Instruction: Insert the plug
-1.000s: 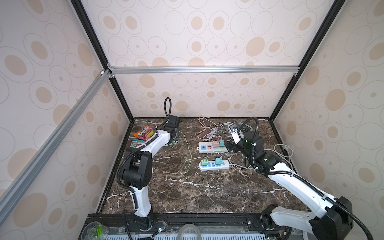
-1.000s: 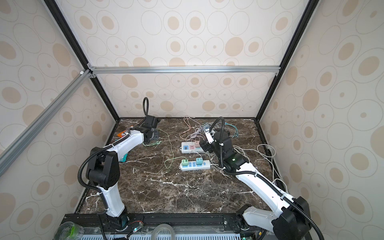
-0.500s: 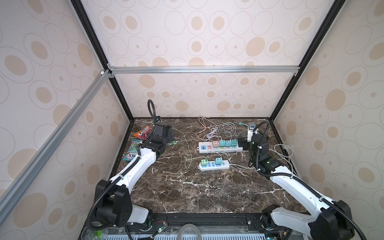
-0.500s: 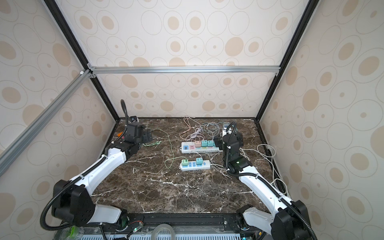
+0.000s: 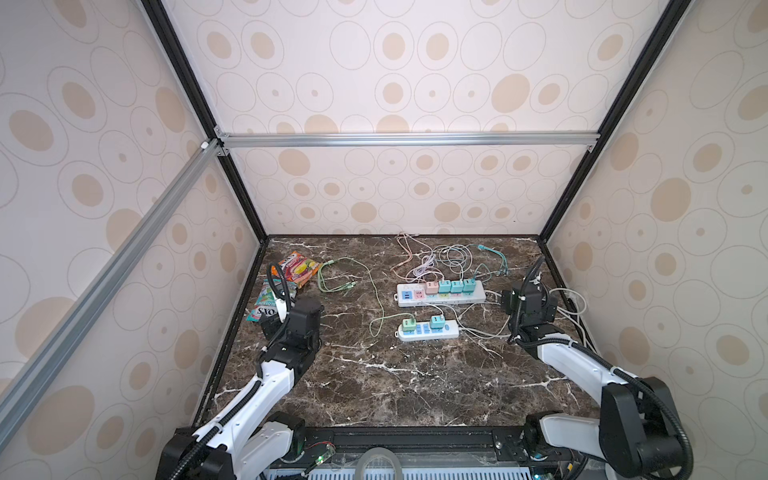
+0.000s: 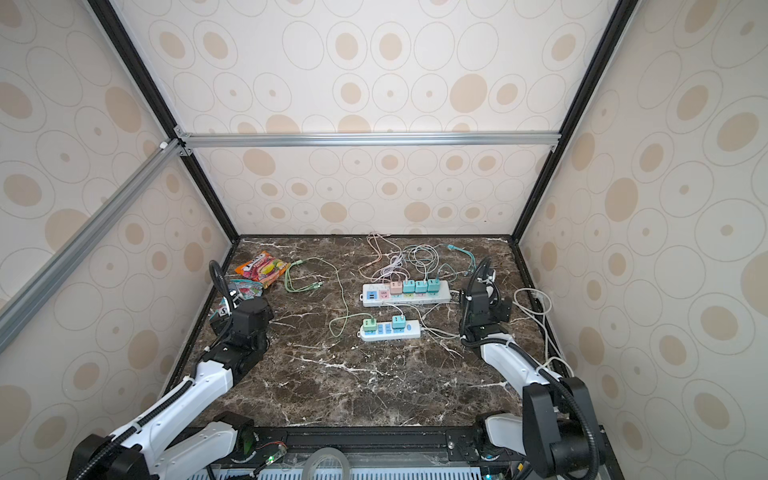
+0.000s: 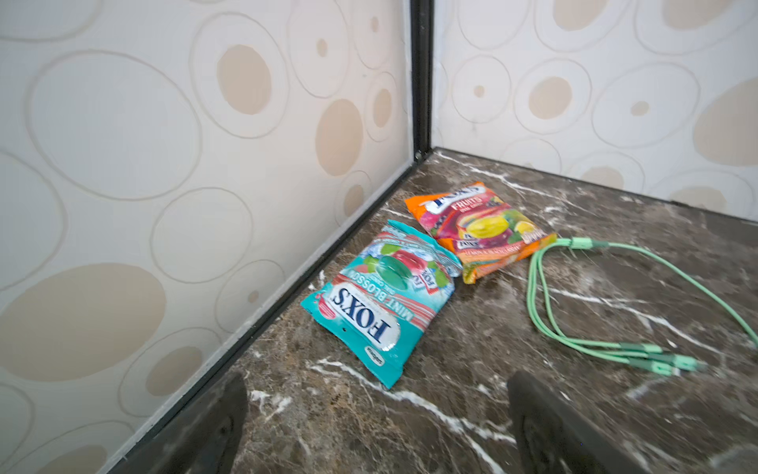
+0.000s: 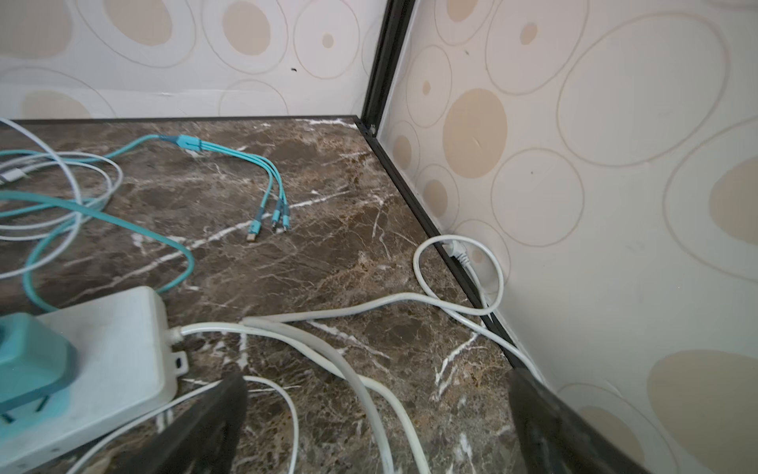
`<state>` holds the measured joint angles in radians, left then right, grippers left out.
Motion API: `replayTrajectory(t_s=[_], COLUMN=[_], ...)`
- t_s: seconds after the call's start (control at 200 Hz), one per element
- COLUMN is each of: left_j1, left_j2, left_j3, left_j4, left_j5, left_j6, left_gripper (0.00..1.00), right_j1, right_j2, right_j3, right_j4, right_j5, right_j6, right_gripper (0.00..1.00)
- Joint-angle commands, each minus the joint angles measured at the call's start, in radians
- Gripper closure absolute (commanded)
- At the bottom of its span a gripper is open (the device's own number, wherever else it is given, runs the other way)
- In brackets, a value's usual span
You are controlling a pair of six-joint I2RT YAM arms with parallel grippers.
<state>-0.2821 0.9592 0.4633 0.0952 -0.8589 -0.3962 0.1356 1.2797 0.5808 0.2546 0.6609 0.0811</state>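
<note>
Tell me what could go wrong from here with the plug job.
1. White cords lie right beneath the open right gripper; a move could snag them and drag the power strip.
2. The teal plug at that strip's end looks fully seated, but a tug might still free it.
3. The open left gripper faces the mint candy bag and green cable, and could catch either.
</note>
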Motion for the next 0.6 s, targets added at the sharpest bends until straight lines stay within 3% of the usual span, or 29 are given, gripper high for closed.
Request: replayTrajectory(t_s=[0.0,0.135,0.23,0.37,0.475,0.595], left_j1=[0.013,0.027,0.04,0.091,0.111,0.124], left_j2=[-0.039,-0.049,-0.024,0.05,0.138,0.238], left_j3=[-0.076,-0.147,-0.189,-0.278,-0.269,-0.261], left_j4=[0.176,0.301,0.404,0.704,0.764,0.854], left_j5=[-0.165,-0.169,-0.153,0.044,0.116,0.229], left_j6=[0.04,0.114,0.154,0.27,0.284,0.33], left_gripper=[0.01,0.02,0.02,0.02,0.02,0.02], right_j1=[-0.05,-0.077,-0.086,-0.086,-0.087,-0.088], right_j2=[0.035,0.074,0.117,0.193,0.284,0.263], right_j3=[-0.056,-0.117,-0.148,-0.205,-0.254,-0.155], right_j4=[0.159,0.319,0.405,0.574,0.777,0.54], right_j5=[-0.184,-0.289,-0.42,-0.503,-0.563,-0.537], right_j6=[-0.015,0.019,-0.029,-0.063,-0.091,-0.08], right_gripper=[0.0,0.0,0.0,0.0,0.0,0.0])
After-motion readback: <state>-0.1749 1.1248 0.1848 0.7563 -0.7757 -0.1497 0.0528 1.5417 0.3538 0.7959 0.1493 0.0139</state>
